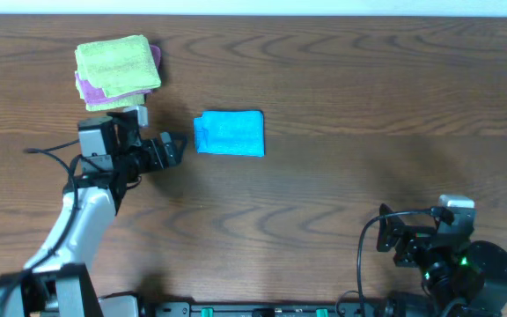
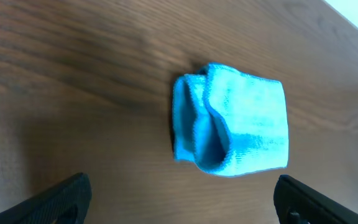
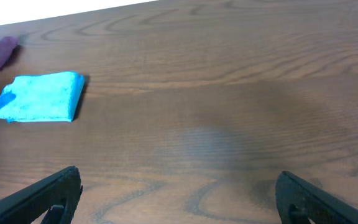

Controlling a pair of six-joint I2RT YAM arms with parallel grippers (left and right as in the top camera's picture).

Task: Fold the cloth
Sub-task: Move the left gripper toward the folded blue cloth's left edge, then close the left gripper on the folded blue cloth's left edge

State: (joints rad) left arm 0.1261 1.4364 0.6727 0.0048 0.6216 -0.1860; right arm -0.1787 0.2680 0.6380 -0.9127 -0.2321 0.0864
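Left tool (image 2: 182,202) near folded cloth (image 2: 241,118)

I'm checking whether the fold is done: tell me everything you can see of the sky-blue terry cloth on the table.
The sky-blue terry cloth is plain, soft and fuzzy, folded into a compact, roughly rectangular bundle. Its layered edges gape slightly along one side, forming a loose pocket, so the fold looks a little untidy. It lies flat on the dark wooden table; only the table touches it.

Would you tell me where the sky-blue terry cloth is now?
Overhead, the sky-blue terry cloth lies left of centre, just beyond the left hand, near the lime-green cloth.
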